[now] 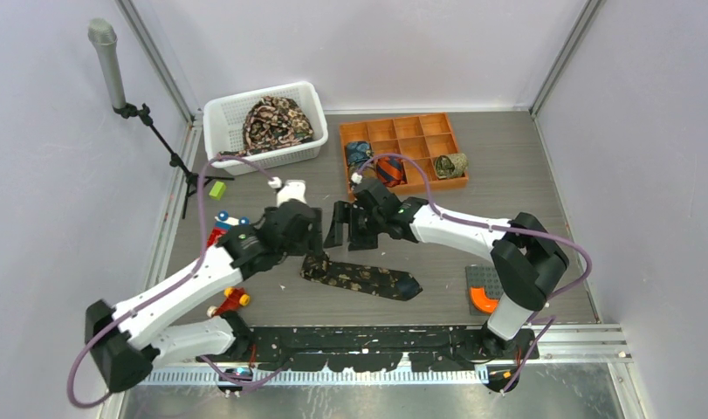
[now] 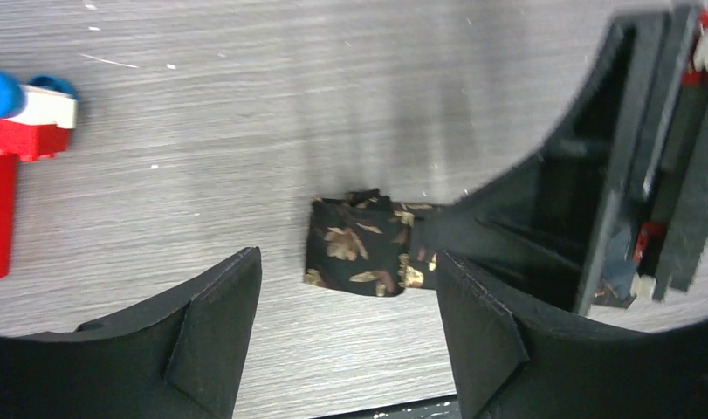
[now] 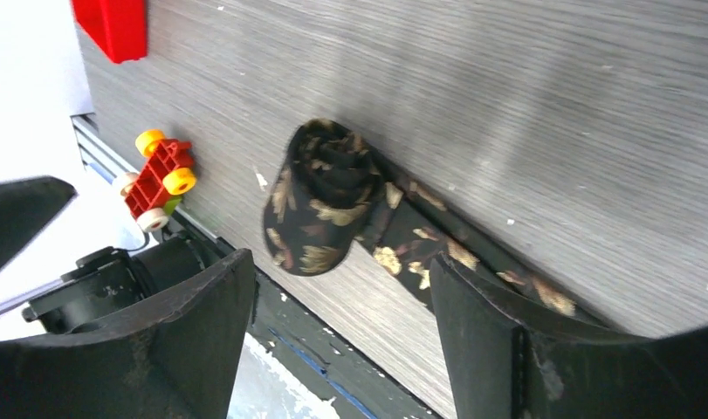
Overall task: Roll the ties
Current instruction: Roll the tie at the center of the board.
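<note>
Released, the left claw (image 2: 346, 257) and right claw (image 3: 340, 260) hover over the part-rolled black floral tie (image 3: 319, 205); unheld, its coil could unwind.

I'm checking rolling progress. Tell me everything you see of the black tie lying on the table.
The black tie looks like thin fabric with a tan leaf print. Its end nearer the left arm is wound into a loose roll; the rest lies flat on the table. The left gripper and right gripper hover open over the roll, neither gripping it.
</note>
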